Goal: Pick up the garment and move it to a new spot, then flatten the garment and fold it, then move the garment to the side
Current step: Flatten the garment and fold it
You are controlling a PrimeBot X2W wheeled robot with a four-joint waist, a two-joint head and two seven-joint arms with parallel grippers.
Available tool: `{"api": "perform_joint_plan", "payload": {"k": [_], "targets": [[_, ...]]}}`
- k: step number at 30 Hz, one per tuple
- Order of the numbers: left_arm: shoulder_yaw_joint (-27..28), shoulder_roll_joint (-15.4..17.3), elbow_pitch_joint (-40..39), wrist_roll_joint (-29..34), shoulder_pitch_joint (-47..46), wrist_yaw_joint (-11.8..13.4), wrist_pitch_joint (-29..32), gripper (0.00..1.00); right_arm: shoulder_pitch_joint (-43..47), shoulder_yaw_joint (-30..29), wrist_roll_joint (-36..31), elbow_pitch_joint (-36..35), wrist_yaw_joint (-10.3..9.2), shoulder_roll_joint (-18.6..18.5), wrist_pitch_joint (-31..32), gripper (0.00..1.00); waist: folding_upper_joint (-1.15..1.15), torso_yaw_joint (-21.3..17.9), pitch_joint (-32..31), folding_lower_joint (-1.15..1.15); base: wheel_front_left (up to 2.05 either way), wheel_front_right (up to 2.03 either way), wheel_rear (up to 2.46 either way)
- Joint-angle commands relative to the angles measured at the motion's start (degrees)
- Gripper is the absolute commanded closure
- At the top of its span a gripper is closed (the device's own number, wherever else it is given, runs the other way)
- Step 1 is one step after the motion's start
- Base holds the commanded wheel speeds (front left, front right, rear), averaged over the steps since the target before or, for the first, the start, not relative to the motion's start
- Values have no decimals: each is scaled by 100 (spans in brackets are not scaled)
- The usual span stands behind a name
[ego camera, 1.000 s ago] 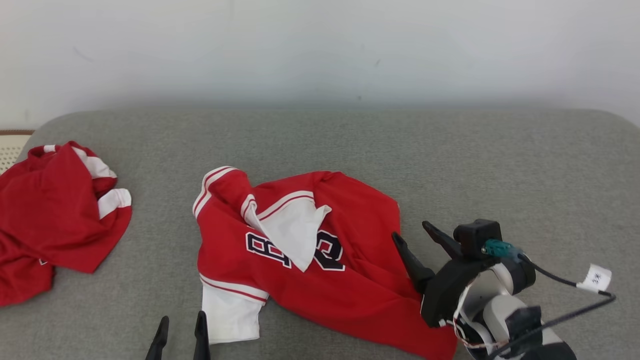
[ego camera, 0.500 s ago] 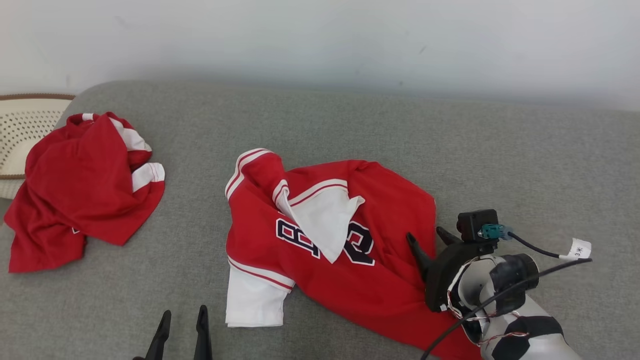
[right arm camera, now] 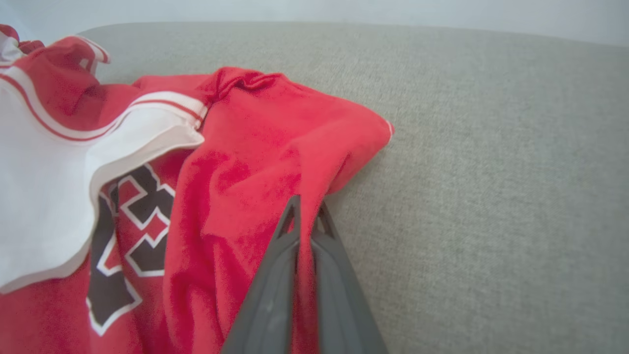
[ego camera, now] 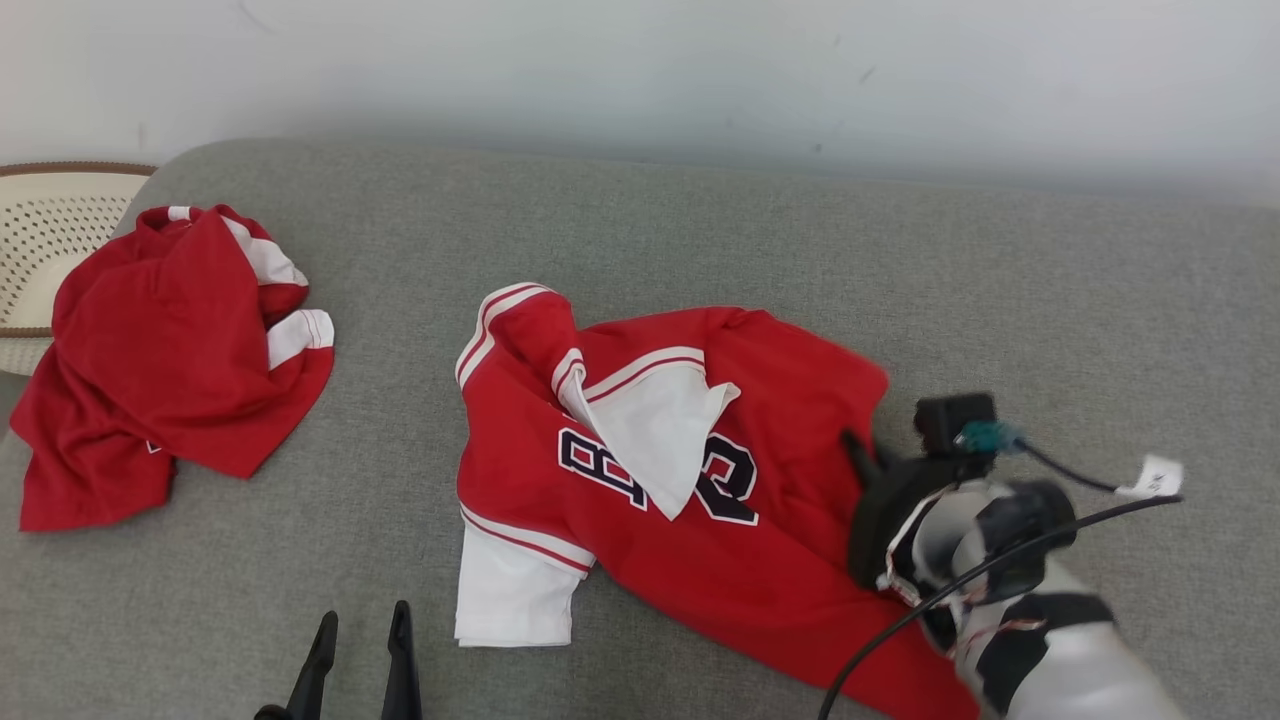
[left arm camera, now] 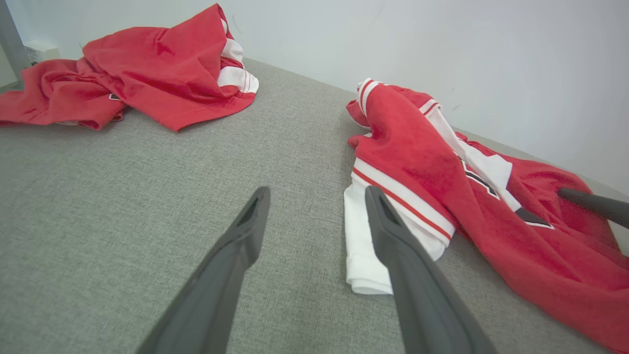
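Head view. The garment (ego camera: 650, 570) lies crumpled mid-surface (ego camera: 1000, 300), lettered front up, with a white panel flopped over the lettering. The right pincer (ego camera: 865, 455) sits at its right-hand edge, motion-blurred. The forearm enters from the lower right with the fingers aimed up and left into the cloth. The left pincer (ego camera: 362, 640) is low at the bottom edge, fingers apart, near the white sleeve (ego camera: 510, 590) but not touching it. A second red shirt (ego camera: 170, 370) lies well apart at the far left, partly over a basket (ego camera: 50, 210).

Left wrist view. The left pincer (left arm camera: 317, 194) is spread wide over bare grey surface (left arm camera: 123, 187), holding nothing. The white sleeve (left arm camera: 363, 246) is just beside its right finger.

Right wrist view. The right pincer (right arm camera: 307, 211) is together, clamped on a thin fold of the garment (right arm camera: 255, 162) close to its outer corner. Red cloth passes between the two fingers.

Judgement: this is the flattening step, with the grasp made and the crumpled side being pulled out.
- The pinch is narrow and near an edge, so draw it up and outward to the right to spread the garment, then let go.
- Watch for the fold sliding out.
- The idle arm looks well placed to take the sleeve for flattening.
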Motion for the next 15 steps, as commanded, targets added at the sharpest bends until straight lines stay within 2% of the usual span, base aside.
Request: {"api": "perform_joint_plan", "payload": {"k": [1,7,15], "targets": [[35,-6,18,18,-25,-1,-20,0,-148,4,35,0,-4,-98,-124,100,0,-17,-6,0,0,0,0],[67,-21,35,41,-11,-34,-20,0,-624,26,35,91,-4,-411,-395,100,0,-85,-14,0,0,0,0],[32,-40,49,55,-79,-89,-20,0,-1301,271,-38,154,-4,-838,-243,100,0,-57,95,0,0,0,0]]}}
